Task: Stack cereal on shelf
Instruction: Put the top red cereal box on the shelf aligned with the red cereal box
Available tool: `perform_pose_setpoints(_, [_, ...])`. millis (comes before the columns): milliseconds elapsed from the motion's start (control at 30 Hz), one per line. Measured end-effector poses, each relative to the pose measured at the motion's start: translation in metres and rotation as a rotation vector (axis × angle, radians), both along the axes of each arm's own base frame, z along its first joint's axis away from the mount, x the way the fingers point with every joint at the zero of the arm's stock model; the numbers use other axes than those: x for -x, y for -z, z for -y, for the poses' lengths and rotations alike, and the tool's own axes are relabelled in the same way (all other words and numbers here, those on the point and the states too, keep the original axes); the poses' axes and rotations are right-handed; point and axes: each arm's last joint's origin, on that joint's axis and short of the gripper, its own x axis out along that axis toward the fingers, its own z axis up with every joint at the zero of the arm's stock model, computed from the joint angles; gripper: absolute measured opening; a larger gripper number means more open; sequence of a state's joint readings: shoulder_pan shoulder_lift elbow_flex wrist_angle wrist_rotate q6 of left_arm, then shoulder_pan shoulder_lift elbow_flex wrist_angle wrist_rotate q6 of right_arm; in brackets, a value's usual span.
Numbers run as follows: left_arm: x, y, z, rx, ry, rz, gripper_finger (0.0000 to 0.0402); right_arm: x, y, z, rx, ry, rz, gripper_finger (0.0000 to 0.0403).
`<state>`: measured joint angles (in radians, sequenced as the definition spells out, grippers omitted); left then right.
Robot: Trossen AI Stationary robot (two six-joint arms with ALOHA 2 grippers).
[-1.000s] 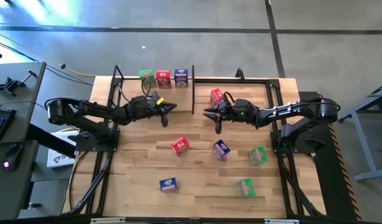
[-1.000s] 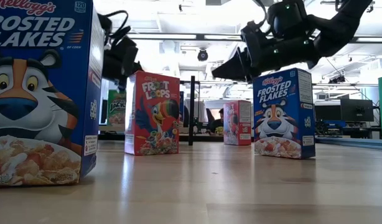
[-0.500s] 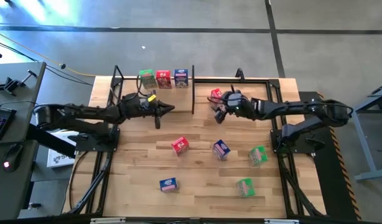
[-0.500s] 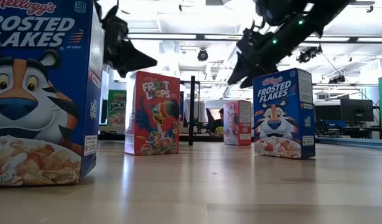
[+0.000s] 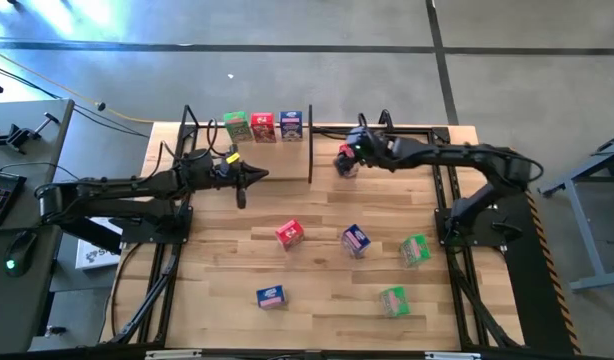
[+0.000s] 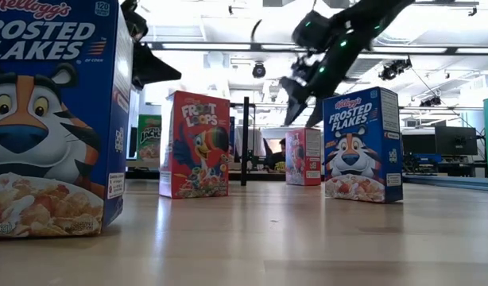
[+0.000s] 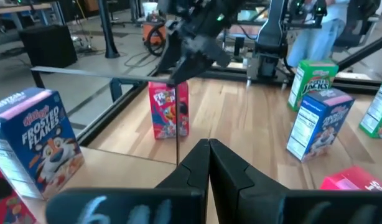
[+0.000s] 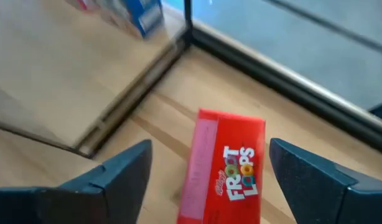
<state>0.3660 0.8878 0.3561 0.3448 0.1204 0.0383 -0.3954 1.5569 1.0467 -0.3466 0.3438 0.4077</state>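
While a red Froot Loops box (image 8: 227, 167) stands upright on the table (image 5: 407, 150) just right of the black divider (image 5: 310, 152), the right gripper (image 8: 206, 171) hovers over it, fingers spread wide on either side. The left gripper (image 5: 255, 176), fingers pressed together and empty, hangs left of the divider.

black upright divider (image 5: 309, 150) between hands, red and blue boxes mid-table
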Motion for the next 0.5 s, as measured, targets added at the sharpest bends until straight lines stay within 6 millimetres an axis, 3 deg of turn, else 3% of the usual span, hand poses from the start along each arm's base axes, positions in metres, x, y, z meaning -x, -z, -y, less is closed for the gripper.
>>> perform_pose_setpoints(233, [0.0,0.001,0.0,0.003,0.0,-0.008,0.0001,-0.024,0.005,0.019,-0.11,0.05,-0.117,0.0304])
perform_pose_setpoints(500, [0.005,-0.006,0.001,-0.012,-0.006,0.032,0.0001,-0.018,0.01,0.015,-0.257,0.144,-0.226,0.0271])
